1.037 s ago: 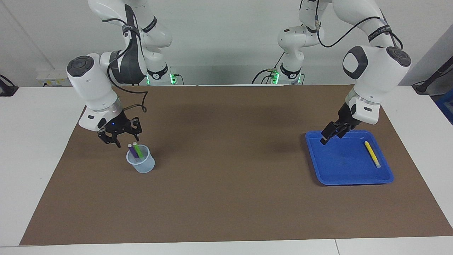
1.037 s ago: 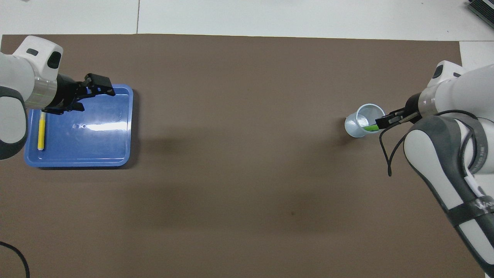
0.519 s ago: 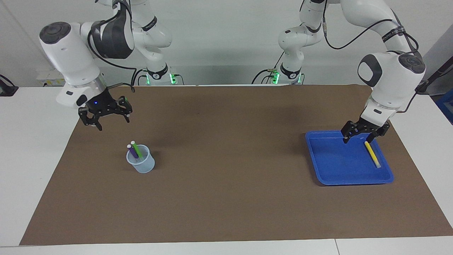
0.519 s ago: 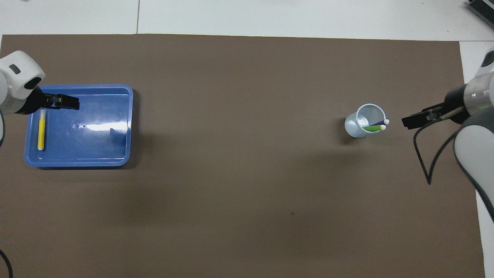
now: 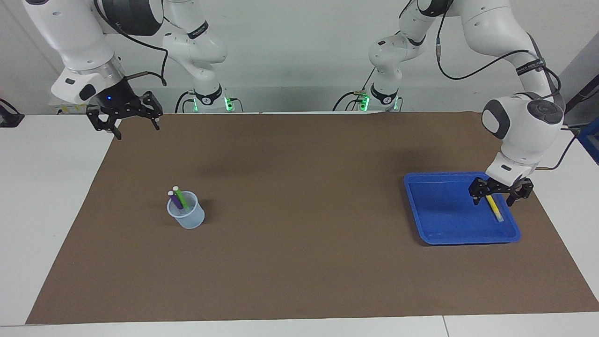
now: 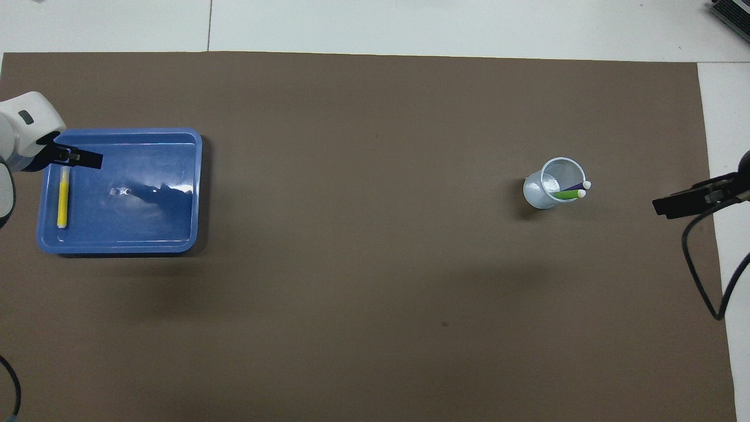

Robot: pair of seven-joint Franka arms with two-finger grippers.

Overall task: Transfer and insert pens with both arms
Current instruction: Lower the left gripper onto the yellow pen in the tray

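The yellow pen (image 5: 493,208) lies in the blue tray (image 5: 444,215) at the left arm's end of the table; it also shows in the overhead view (image 6: 61,202). My left gripper (image 5: 492,200) is open, low over the tray, with its fingers above the pen's end nearer to the robots. It shows in the overhead view (image 6: 79,158) over the tray's corner. The purple pen (image 5: 175,200) and the green pen (image 5: 181,197) stand leaning in a clear cup (image 5: 188,217). My right gripper (image 5: 137,131) is open and empty, raised high over the mat's edge.
A brown mat (image 5: 299,243) covers most of the white table. In the overhead view the cup (image 6: 542,190) lies toward the right arm's end, with the right gripper (image 6: 682,204) beside it, and the blue tray (image 6: 146,223) at the left arm's end.
My right gripper rose from beside the cup and drew back toward the robots. My left gripper crossed the tray and came down above the yellow pen's end.
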